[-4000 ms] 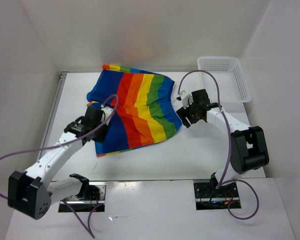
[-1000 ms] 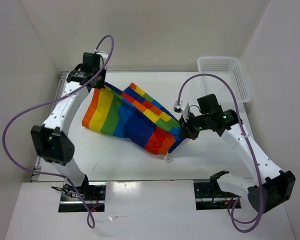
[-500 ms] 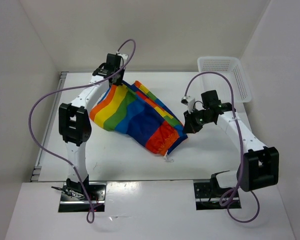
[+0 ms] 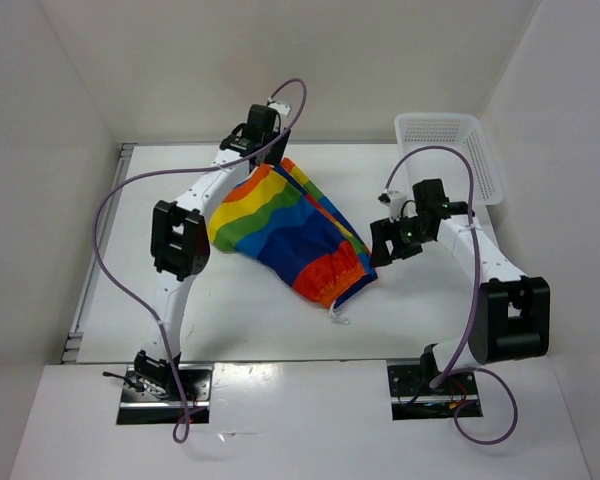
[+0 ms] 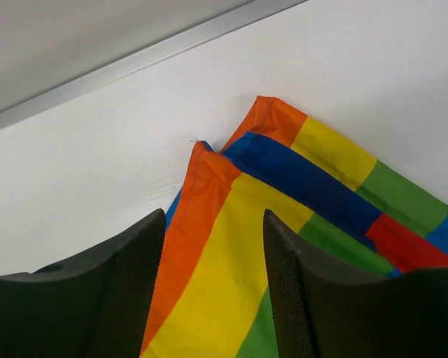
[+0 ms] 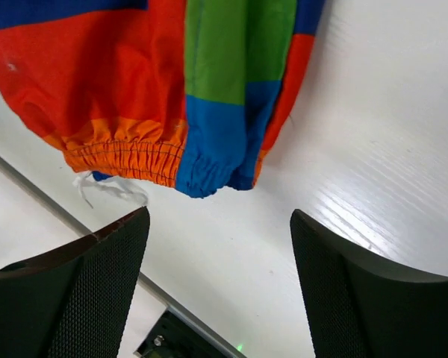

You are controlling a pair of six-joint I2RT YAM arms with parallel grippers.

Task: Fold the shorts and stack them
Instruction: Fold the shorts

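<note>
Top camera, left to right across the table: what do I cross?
Left arm's black elbow joint → rainbow-striped cloth shorts → right gripper → white plastic mesh basket.
</note>
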